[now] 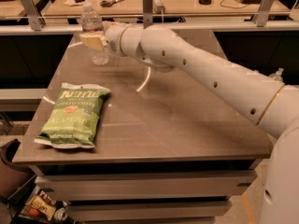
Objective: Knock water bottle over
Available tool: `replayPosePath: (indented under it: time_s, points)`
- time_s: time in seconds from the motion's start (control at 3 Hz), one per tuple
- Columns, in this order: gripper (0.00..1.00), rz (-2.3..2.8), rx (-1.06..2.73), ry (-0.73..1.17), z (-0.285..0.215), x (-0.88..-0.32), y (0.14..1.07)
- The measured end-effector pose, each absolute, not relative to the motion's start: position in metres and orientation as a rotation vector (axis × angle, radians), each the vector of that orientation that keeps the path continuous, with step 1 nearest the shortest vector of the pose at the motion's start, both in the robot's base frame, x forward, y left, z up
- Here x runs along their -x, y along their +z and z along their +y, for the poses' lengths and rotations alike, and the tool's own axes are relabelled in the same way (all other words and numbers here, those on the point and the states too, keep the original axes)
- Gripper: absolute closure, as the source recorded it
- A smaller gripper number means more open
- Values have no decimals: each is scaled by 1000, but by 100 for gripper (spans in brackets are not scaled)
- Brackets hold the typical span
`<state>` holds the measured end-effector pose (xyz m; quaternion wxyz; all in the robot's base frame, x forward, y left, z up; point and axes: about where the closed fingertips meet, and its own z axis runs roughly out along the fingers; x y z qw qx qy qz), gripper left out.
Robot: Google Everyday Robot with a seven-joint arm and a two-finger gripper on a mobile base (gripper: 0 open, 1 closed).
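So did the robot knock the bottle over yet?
Not yet. Done: the gripper is right at the water bottle, seemingly touching it, near the far left corner of the table. In hand: closing the gripper on the bottle, it looks like. Left: the bottle stands upright, so it has to tip over. The chip bag lies apart, nearer the front.

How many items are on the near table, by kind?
water bottle: 1
chip bag: 1
Total: 2
The gripper is at the water bottle's middle, over the far-left corner of the table.
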<state>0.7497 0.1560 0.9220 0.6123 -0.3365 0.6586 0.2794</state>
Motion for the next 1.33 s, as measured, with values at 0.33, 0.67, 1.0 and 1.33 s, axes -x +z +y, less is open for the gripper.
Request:
replayPosePath:
  time_s: [0.33, 0.67, 1.0, 1.33]
  points:
    - [64, 1518, 779, 647, 158, -749, 922]
    - [88, 1517, 781, 650, 161, -748, 922]
    - [100, 1517, 783, 652, 163, -748, 922]
    - [100, 1517, 783, 653, 163, -748, 922]
